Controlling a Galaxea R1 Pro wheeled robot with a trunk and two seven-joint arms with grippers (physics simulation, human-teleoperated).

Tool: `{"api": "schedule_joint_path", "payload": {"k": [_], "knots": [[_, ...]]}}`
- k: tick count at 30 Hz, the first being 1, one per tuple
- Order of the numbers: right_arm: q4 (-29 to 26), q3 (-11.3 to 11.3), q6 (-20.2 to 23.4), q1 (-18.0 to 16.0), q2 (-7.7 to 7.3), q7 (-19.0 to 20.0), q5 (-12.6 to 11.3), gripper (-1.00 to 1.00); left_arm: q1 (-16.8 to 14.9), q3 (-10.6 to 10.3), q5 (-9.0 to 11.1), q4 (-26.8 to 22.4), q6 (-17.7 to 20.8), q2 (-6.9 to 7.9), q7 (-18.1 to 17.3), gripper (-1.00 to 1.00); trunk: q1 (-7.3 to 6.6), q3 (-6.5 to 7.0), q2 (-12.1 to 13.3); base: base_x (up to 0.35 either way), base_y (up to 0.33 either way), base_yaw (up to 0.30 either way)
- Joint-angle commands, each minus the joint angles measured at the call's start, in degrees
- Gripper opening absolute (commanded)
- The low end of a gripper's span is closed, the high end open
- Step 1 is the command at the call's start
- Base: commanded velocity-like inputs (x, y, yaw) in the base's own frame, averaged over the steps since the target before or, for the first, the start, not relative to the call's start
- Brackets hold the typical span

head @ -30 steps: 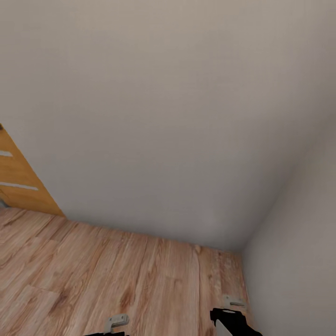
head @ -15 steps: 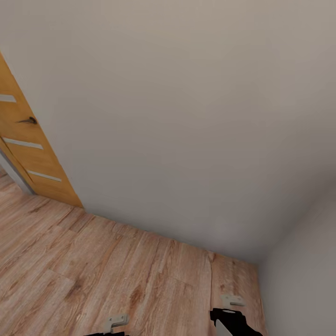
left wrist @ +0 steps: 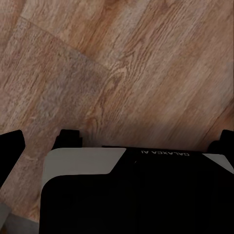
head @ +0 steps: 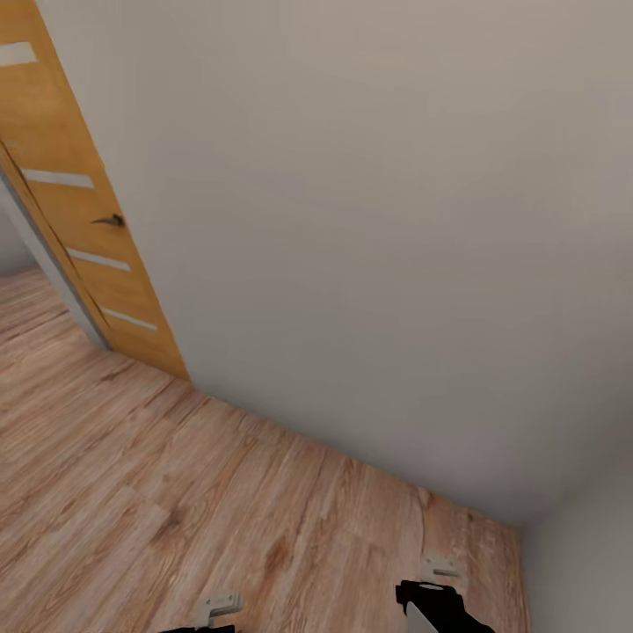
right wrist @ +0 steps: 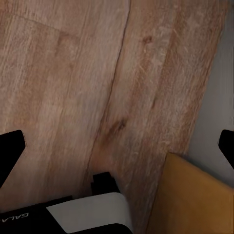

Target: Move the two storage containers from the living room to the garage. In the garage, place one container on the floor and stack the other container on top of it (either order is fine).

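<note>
Both grippers (head: 220, 605) (head: 437, 570) hang over light wood plank flooring (head: 176, 492).

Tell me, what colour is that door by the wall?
Orange-tan wood with pale horizontal stripes; the door shows best in the head view.

Head view: tilted, looking down into a corner of wall (head: 369, 220) and plank floor (head: 176, 492). Wrist views: close above the same floor (left wrist: 117, 63) (right wrist: 73, 87), facing down.
</note>
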Motion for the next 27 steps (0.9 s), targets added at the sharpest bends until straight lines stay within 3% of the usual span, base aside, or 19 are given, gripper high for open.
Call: {"api": "schedule_joint_path", "payload": {"k": [1, 27], "knots": [[-0.1, 0.5, 0.4, 0.0, -0.06, -0.4, -0.3, 1.00, 0.0, 0.2, 0.5, -0.1, 0.4, -0.04, -0.1, 1.00, 0.03, -0.06, 0.0, 0.266, 0.072, 0.216], [-0.1, 0.5, 0.4, 0.0, -0.06, -0.4, -0.3, 1.00, 0.0, 0.2, 0.5, -0.1, 0.4, -0.04, -0.1, 1.00, 0.03, -0.06, 0.0, 0.308, 0.124, 0.243]]}}
